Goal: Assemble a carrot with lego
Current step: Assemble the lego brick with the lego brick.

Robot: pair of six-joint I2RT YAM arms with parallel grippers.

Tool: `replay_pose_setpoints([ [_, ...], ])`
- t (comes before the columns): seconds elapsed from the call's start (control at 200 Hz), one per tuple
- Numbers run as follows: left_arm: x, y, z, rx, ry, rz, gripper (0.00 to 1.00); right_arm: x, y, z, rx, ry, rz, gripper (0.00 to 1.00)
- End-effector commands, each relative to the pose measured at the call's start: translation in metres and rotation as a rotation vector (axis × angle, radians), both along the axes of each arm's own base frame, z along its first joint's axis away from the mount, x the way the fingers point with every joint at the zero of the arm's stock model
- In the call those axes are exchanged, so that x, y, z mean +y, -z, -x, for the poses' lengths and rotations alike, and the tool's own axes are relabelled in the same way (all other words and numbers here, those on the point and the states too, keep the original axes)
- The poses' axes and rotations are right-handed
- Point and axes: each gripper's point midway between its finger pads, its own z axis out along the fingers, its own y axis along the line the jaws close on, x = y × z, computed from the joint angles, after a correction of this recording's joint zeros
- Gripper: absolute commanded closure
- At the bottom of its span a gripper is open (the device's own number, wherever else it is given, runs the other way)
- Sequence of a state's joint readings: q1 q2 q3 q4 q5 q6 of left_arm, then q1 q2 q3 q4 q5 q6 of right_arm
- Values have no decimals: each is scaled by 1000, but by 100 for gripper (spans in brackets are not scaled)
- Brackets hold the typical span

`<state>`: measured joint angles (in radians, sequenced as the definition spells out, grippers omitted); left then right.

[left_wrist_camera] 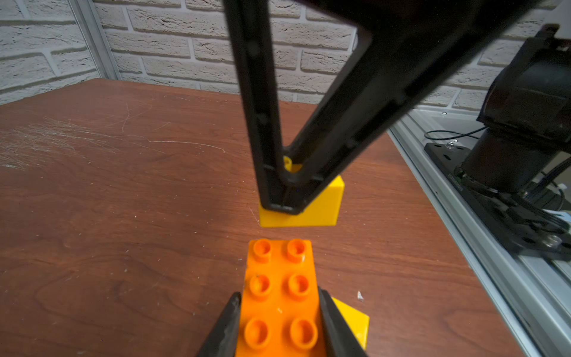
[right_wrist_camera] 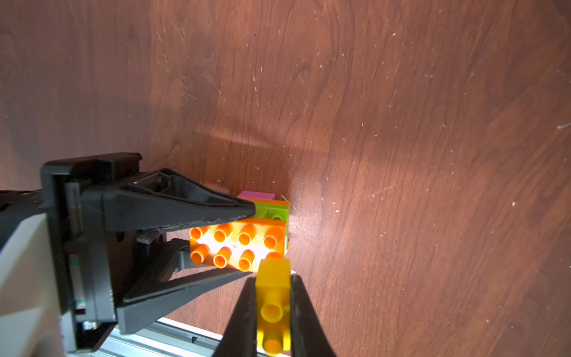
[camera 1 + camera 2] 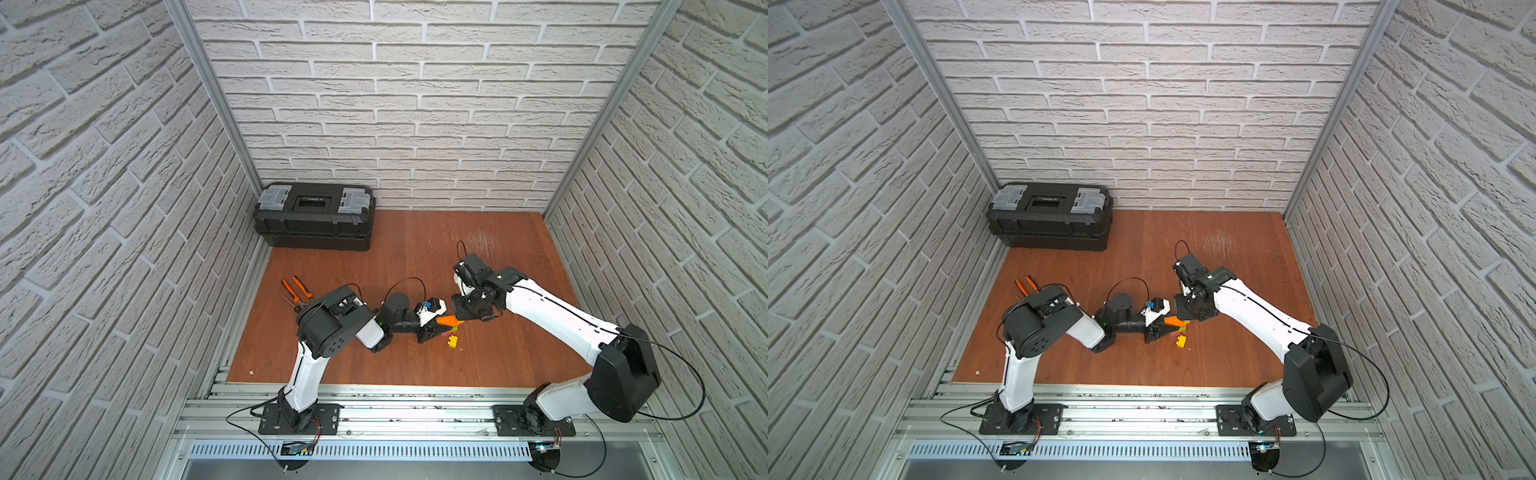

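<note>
My left gripper [image 3: 439, 327] is shut on the carrot [image 3: 446, 321], a clump of joined lego held just above the table. In the right wrist view its long orange brick [image 2: 238, 244] faces me studs first, with a lime green brick [image 2: 275, 210] and a pink one [image 2: 256, 195] behind it. My right gripper [image 2: 273, 278] is shut on a small yellow brick [image 2: 273, 296], whose end sits right at the orange brick's far end. The left wrist view shows the orange brick [image 1: 279, 293] between my jaws and that yellow brick [image 1: 309, 213] just beyond it. Another yellow brick [image 3: 452, 341] lies on the table.
A black toolbox [image 3: 313, 216] stands at the back left against the wall. Orange-handled pliers [image 3: 297, 291] lie on the table behind my left arm. Brick-pattern walls close in three sides, and an aluminium rail [image 3: 395, 411] runs along the front edge.
</note>
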<state>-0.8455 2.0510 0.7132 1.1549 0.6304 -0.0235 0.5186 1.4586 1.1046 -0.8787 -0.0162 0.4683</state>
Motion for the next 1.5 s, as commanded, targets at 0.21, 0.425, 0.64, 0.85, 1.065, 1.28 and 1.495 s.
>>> replay_pose_setpoints([
  [0.21, 10, 37, 7, 96, -5, -86, 100, 5, 16, -2, 5, 22, -30, 98],
  [0.425, 11, 37, 6, 99, -9, -81, 100, 7, 17, -3, 8, 23, -30, 98],
  [0.64, 11, 38, 6, 103, -10, -77, 100, 7, 22, -2, 25, 32, -17, 98],
  [0.85, 11, 38, 6, 105, -13, -72, 100, 11, 36, 5, 55, 28, 12, 98],
  [1.065, 12, 39, 6, 105, -17, -68, 100, 9, 45, 7, 73, 36, 25, 98],
  [1.28, 13, 42, 7, 117, -26, -61, 100, 12, 62, 9, 107, 40, 22, 98],
  [1.495, 14, 46, 8, 128, -24, -60, 100, 13, 71, 12, 131, 39, 24, 98],
])
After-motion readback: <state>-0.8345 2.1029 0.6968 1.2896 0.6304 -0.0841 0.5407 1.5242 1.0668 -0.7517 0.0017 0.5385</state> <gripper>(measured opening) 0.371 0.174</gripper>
